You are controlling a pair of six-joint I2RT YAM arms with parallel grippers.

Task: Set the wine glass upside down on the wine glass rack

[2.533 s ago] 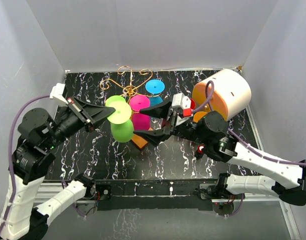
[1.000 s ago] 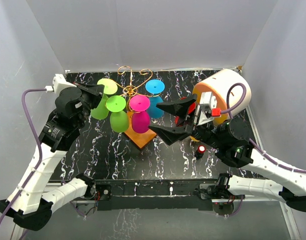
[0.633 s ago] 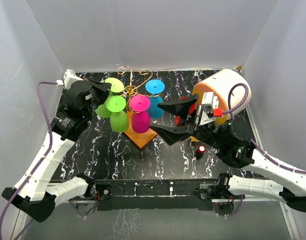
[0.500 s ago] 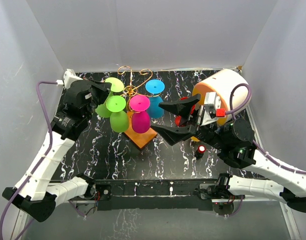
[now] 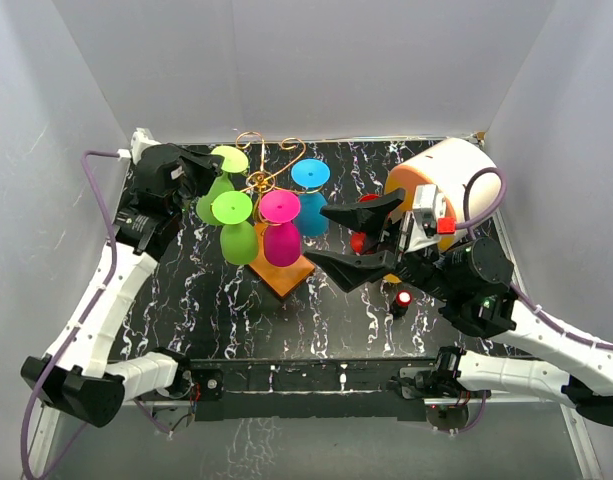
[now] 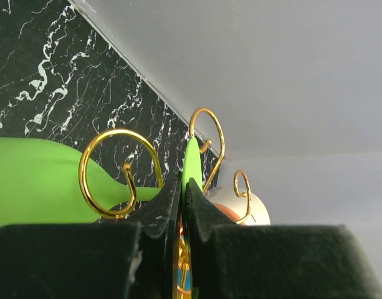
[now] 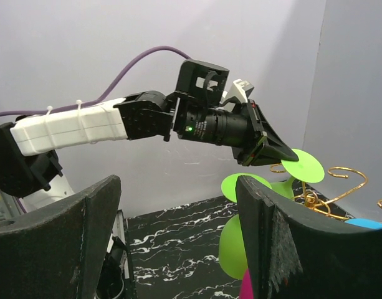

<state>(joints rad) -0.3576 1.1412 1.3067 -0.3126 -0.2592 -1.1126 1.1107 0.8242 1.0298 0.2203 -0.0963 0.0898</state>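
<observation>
My left gripper [image 5: 214,168] is shut on the flat foot of a lime-green wine glass [image 5: 229,158]. It holds the glass at the back left of the gold wire wine glass rack [image 5: 269,152], bowl hanging down. In the left wrist view my gripper [image 6: 182,184] pinches the foot's edge [image 6: 191,159] between gold scroll arms [image 6: 119,168]. A green [image 5: 238,240], a pink [image 5: 281,243] and a blue glass [image 5: 310,173] hang upside down on the rack, above its orange-brown base [image 5: 289,277]. My right gripper [image 5: 316,236] is open and empty, right of the rack. Its wrist view shows my left gripper [image 7: 265,149] holding the glass [image 7: 303,165].
A large white and orange cylinder [image 5: 448,185] lies at the back right. A small red thing [image 5: 401,298] sits on the black marbled table [image 5: 186,310] under my right arm. White walls close in the back and both sides.
My left gripper has carried the lime-green glass from in front of the rack down and back to its back-left side. My right gripper has drawn back a little to the right.
</observation>
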